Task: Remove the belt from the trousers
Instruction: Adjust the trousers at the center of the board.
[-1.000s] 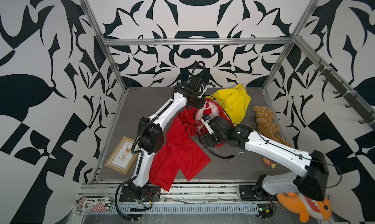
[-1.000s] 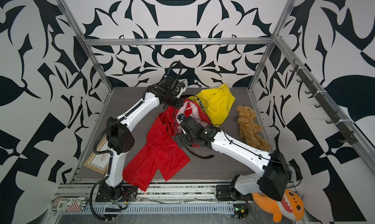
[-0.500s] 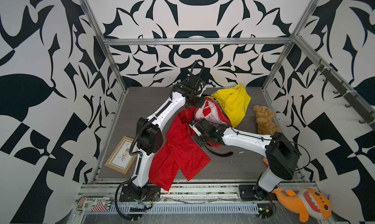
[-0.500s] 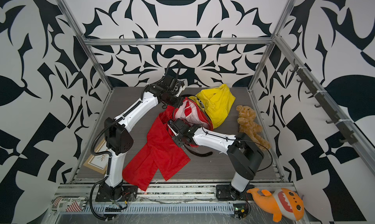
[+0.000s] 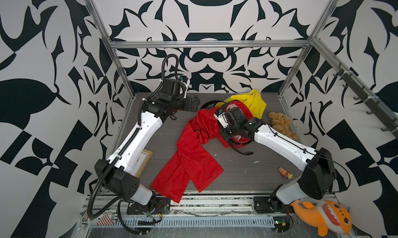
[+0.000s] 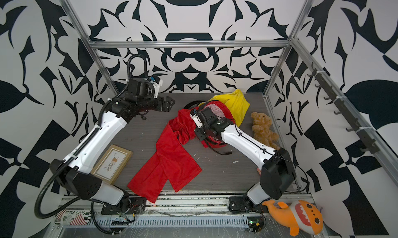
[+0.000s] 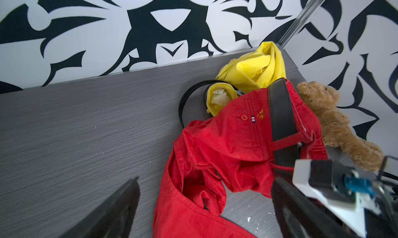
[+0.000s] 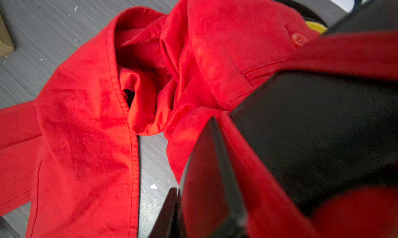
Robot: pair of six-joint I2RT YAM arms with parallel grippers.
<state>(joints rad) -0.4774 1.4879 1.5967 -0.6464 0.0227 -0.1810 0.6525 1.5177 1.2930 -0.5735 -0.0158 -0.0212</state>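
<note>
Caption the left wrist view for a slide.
Open left gripper near red trousers, black belt through a loop, beside yellow garment, teddy bear.

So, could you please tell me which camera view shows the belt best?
The left wrist view: the belt runs sharply under a red loop of the trousers. Both top views show only its loose end; the right wrist view, only a dark blur.

Left end effector splayed, right pinched

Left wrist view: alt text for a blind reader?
Red trousers lie crumpled on a grey table, a black belt threaded through a waist loop. A yellow garment and a teddy sit beside them; the open left claw frames the foreground.
</note>
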